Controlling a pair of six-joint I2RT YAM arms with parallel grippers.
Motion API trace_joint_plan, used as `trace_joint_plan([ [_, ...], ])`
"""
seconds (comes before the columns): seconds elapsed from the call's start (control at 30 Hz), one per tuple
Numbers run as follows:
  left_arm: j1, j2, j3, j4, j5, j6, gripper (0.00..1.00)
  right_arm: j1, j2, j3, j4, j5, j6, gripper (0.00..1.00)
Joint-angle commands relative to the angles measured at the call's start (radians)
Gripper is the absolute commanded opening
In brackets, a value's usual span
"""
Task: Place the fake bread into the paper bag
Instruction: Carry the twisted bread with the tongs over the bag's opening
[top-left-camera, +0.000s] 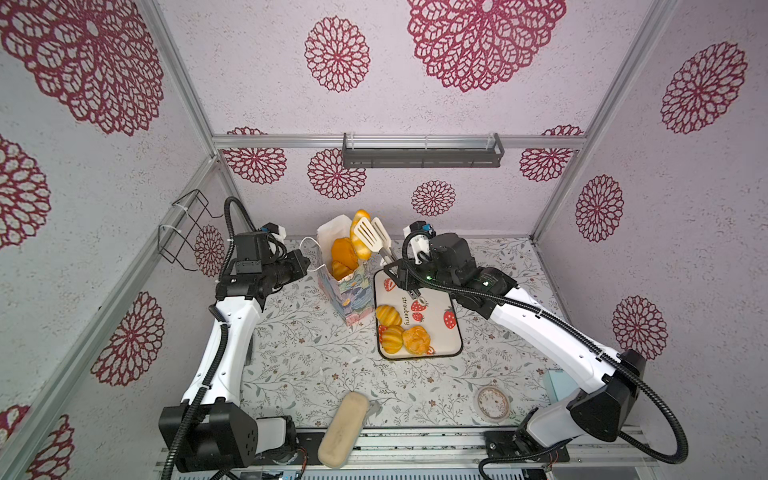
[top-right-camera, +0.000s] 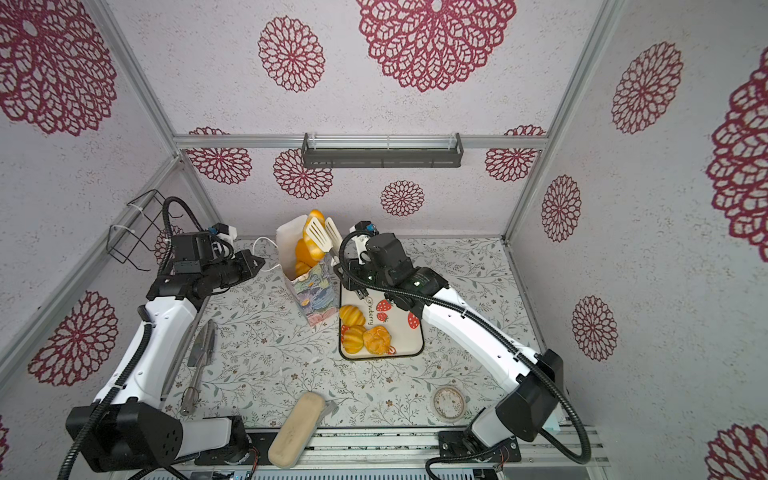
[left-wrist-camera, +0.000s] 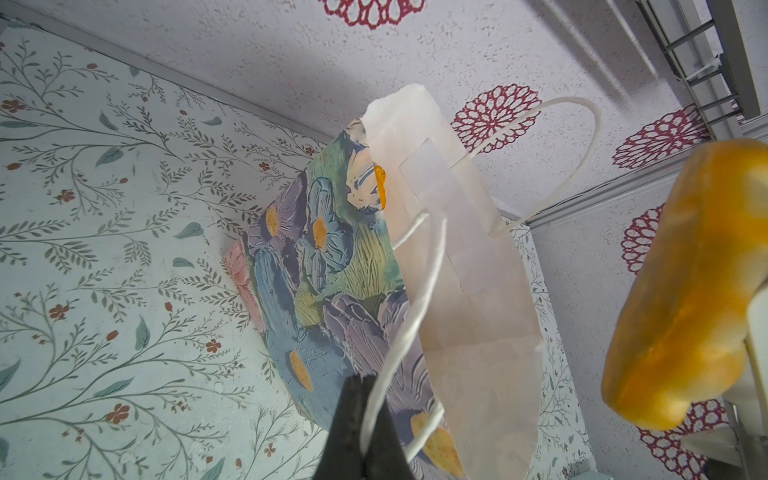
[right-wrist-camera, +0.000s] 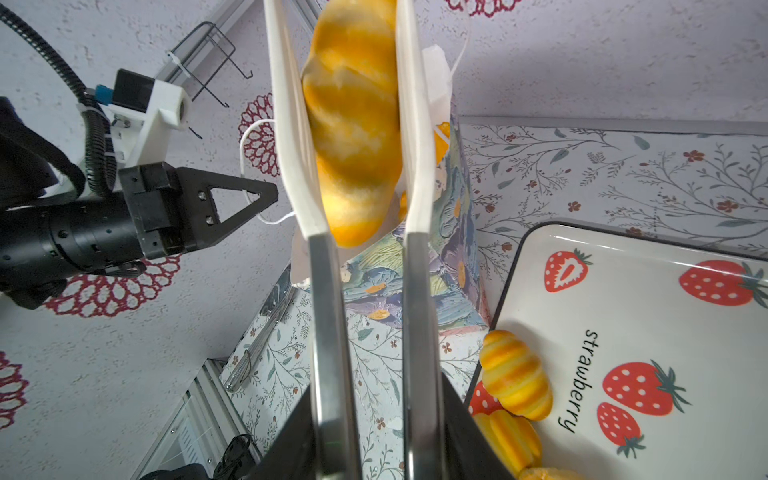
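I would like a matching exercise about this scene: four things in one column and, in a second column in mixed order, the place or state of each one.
Things
1. long braided loaf
2. paper bag
3. strawberry tray
4. pale beige block

Places or states
A. carries three pastries
B. lies at the front edge of the table, away from the other things
C. clamped between the blades of the white tongs, off the table
D. stands with its cord handle pinched by the left gripper

Pairs: 1-C, 2-D, 3-A, 4-B
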Motion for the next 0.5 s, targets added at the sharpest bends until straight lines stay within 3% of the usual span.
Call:
trace_joint_plan([
  [0.0,0.008,-0.013,-0.008,0.018,0.007,0.000,0.00,0.012,0.008,0.075,0.053,-0.017,-0.033,0.39],
  [0.47,0.010,-0.017,-0.008,0.018,0.012,-0.003,0.00,0.038,0.116,0.189,0.019,-0.035,-0.049,0.39],
])
